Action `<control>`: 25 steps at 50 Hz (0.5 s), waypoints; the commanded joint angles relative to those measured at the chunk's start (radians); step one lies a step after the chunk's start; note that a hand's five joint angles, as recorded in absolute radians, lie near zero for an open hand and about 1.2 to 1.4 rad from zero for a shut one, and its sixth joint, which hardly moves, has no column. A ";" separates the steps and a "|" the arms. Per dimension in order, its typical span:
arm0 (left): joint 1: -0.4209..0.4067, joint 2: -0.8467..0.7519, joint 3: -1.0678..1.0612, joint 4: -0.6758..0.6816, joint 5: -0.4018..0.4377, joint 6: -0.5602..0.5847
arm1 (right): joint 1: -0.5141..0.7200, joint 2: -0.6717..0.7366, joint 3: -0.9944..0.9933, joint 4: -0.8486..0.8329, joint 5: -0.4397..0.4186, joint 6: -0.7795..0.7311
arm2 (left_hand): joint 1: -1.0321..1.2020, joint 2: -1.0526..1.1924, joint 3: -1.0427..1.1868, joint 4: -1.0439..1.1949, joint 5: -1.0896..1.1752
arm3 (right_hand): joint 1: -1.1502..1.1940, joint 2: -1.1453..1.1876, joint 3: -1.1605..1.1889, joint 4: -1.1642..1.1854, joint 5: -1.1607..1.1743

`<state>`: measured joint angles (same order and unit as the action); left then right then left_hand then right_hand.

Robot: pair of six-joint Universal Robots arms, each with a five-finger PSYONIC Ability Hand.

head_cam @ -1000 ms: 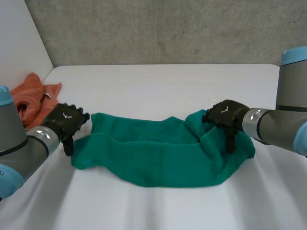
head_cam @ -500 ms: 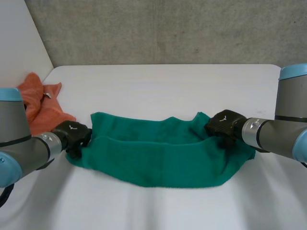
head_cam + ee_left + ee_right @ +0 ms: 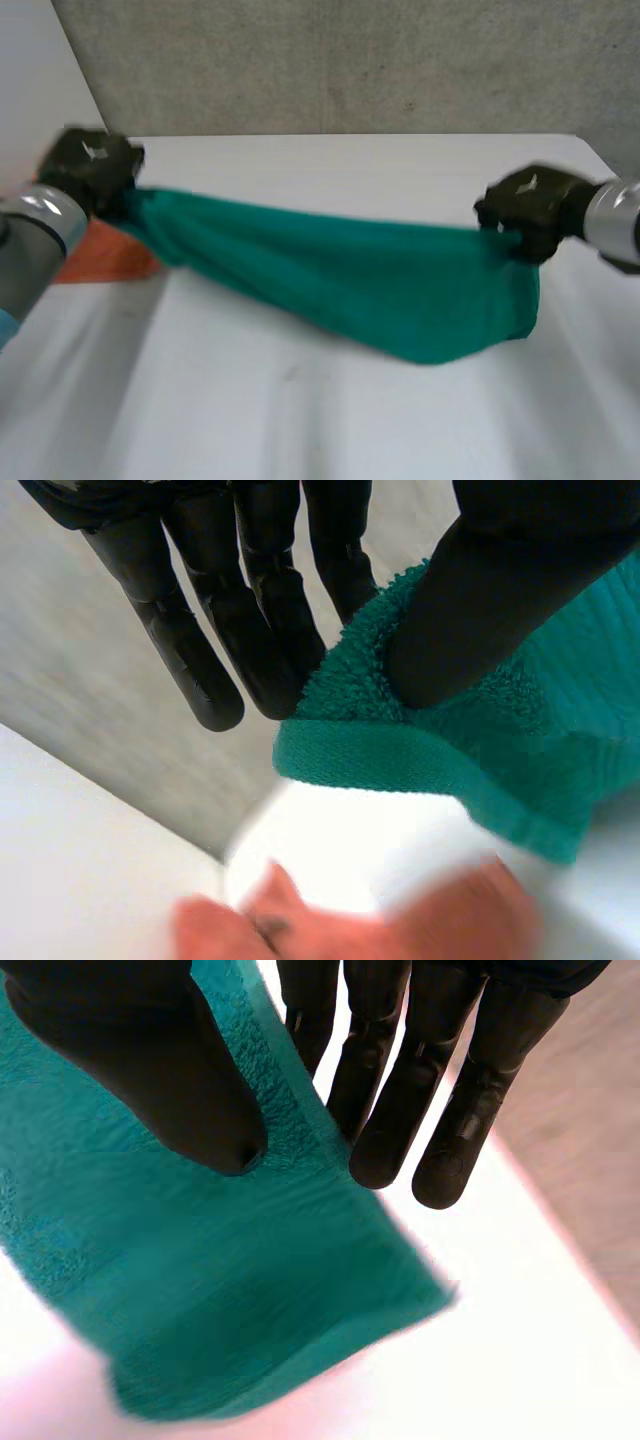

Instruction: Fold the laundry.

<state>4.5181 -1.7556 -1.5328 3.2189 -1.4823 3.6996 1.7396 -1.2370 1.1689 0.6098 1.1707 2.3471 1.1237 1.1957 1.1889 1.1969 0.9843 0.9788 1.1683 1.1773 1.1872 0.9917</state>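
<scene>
The white table point(image 3: 320, 420) runs back to a grey concrete wall point(image 3: 350, 60) at its far edge. An orange cloth point(image 3: 105, 258) lies crumpled on it at the far left, by the left edge. Whether the sagging lower edge of the green towel point(image 3: 380, 290) touches the tabletop right of centre cannot be told.

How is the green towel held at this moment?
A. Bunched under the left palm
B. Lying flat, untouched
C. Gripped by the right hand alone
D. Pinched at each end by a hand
D: the left hand pinches one end of the green towel and the right hand pinches the other, so it hangs stretched between them.
</scene>
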 commanded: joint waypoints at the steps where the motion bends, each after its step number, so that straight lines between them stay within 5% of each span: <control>1: -0.022 0.188 -0.020 0.117 0.001 -0.131 | 0.002 -0.202 -0.023 -0.071 -0.005 0.118 | 0.273 0.201 0.207 0.199 0.237 | 0.417 0.228 0.219 0.209 0.230; 12: -0.034 0.157 -0.102 0.160 0.007 -0.144 | -0.003 -0.234 0.055 0.005 -0.010 0.081 | 0.273 0.201 0.207 0.199 0.237 | 0.417 0.228 0.219 0.209 0.230; 17: -0.036 -0.001 -0.060 0.209 -0.004 -0.142 | 0.001 -0.089 0.032 0.012 0.018 0.002 | 0.273 0.201 0.207 0.199 0.237 | 0.417 0.228 0.219 0.209 0.230; 25: -0.065 -0.263 0.210 0.289 -0.056 -0.121 | 0.021 0.144 -0.216 -0.126 0.099 0.125 | 0.273 0.201 0.207 0.199 0.237 | 0.417 0.228 0.219 0.209 0.230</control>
<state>4.4694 -1.8542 -1.5073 3.4597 -1.5066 3.5605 1.7458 -1.2526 1.1355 0.5984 1.2100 2.3819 1.1238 1.1975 1.1937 1.2009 0.9843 0.9834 1.1682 1.1771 1.1873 0.9917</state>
